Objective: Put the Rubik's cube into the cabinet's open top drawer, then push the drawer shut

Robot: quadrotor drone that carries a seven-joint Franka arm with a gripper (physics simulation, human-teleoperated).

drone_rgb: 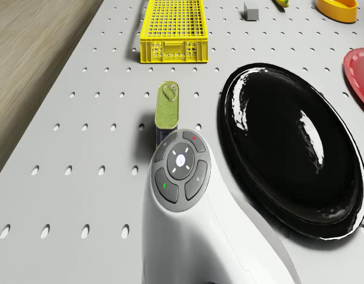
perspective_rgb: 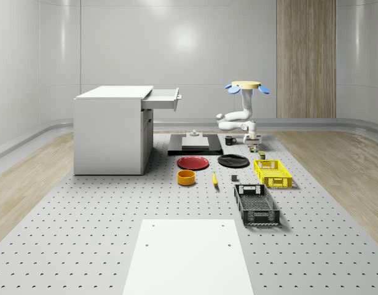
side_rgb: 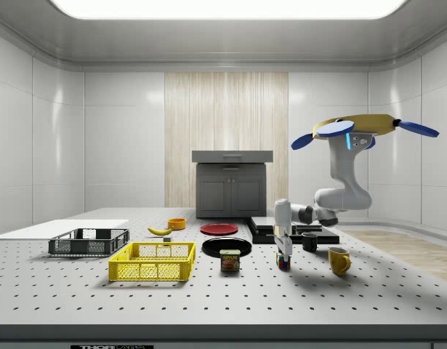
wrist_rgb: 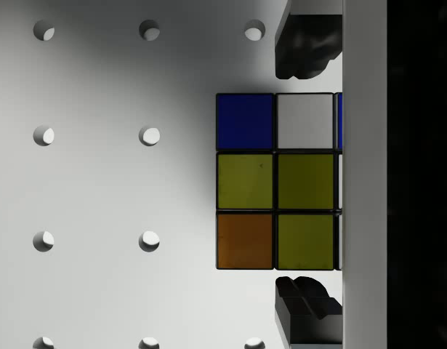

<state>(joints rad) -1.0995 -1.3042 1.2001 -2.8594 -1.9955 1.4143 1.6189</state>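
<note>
While hovering beside the black plate [drone_rgb: 291, 148]: gripper [wrist_rgb: 307, 174], fingers spread apart astride the Rubik's cube [wrist_rgb: 275, 182], not yet touching it.

**Four cameras, one tabletop**

Whole-scene view: high, far back, facing the cabinet [perspective_rgb: 113, 130] and far wall. Side view: low at the table [side_rgb: 223, 298] edge, facing across. Drone view: forward and down, near the black plate [drone_rgb: 294, 148] and yellow crate [drone_rgb: 173, 29], both shared with the outer views. Wrist view: straight down, very near the Rubik's cube [wrist_rgb: 275, 182].
</note>
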